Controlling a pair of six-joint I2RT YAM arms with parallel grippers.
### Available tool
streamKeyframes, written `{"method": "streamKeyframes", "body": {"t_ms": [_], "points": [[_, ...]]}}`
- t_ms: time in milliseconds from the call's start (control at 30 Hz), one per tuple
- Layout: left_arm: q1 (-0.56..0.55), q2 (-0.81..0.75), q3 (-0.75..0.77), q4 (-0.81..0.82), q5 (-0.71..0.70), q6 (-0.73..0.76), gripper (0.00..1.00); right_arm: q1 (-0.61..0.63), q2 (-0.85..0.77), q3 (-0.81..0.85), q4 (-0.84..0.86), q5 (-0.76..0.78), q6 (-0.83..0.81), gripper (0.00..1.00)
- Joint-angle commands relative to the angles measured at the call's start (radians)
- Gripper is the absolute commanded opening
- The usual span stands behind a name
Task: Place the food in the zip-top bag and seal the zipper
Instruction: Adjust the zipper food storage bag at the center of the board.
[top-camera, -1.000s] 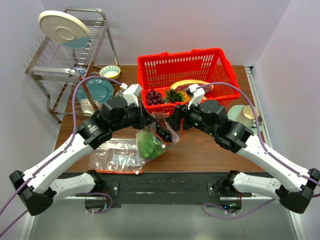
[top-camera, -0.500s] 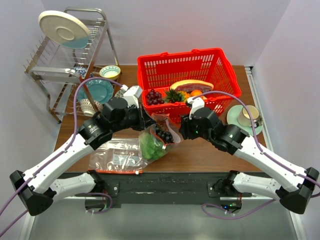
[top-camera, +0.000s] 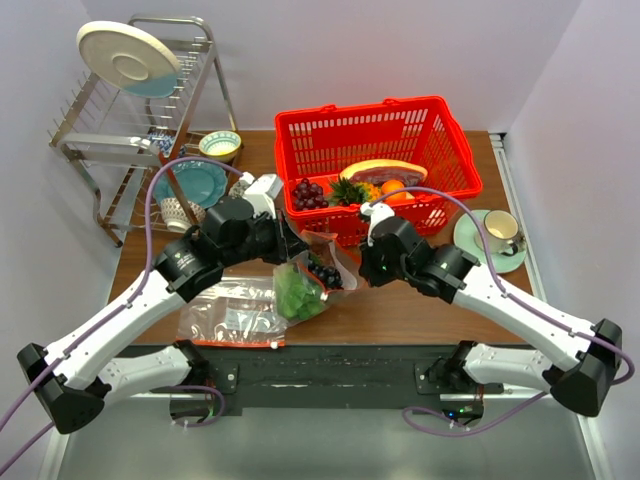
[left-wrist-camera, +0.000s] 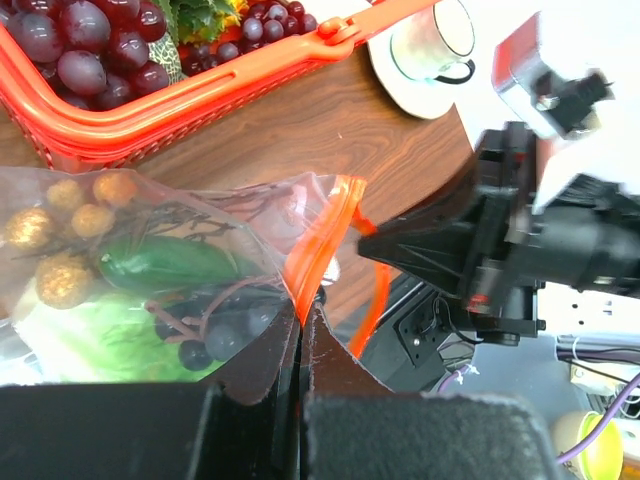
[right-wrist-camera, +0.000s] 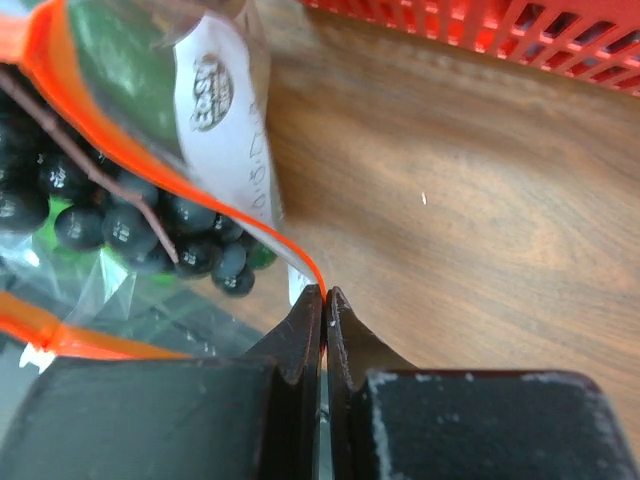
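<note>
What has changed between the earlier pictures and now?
The right gripper moved a little left and toward the near edge, away from the red plastic basket, and shut on the red-orange zipper strip of the clear crinkly zip-top bag. The left gripper stayed clamped on the bag's mouth; the basket and the second flat bag did not move.

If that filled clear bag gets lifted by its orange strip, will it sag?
Probably sags: the zip-top bag is thin crinkly film, pinched only along its zipper by the left gripper and right gripper. The round fruits and cucumber inside would likely slide to the lowest corner. Its mouth gapes, so tilting may spill them.
</note>
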Motion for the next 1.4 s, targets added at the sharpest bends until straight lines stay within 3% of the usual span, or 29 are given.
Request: {"method": "streamKeyframes", "body": {"t_ms": [0,67,200,467,667,1000,1367], "points": [[0.005,-0.019,-0.006,0.072,0.043,-0.002,0.0,0.003,-0.04,0.234,-0.1,0.004,-0.042,0.0],[0.004,0.003,-0.032,0.087,0.083,-0.023,0.0,0.003,-0.057,0.409,-0.179,0.008,-0.075,0.0],[0.001,0.046,-0.099,0.184,0.225,-0.072,0.0,0.003,-0.074,0.558,-0.214,-0.002,-0.089,0.0],[0.004,0.035,0.194,-0.06,0.042,0.04,0.0,0.003,-0.092,0.229,-0.15,-0.038,-0.026,0.0],[0.004,0.032,0.013,0.075,0.194,-0.026,0.0,0.003,-0.162,0.247,-0.082,-0.059,0.003,0.0],[0.004,0.017,0.027,0.041,0.117,-0.011,0.0,0.003,-0.128,0.252,-0.064,-0.096,0.001,0.0],[0.002,0.107,0.053,0.074,0.134,0.034,0.0,0.003,-0.125,0.197,0.028,-0.14,0.04,0.0]]}}
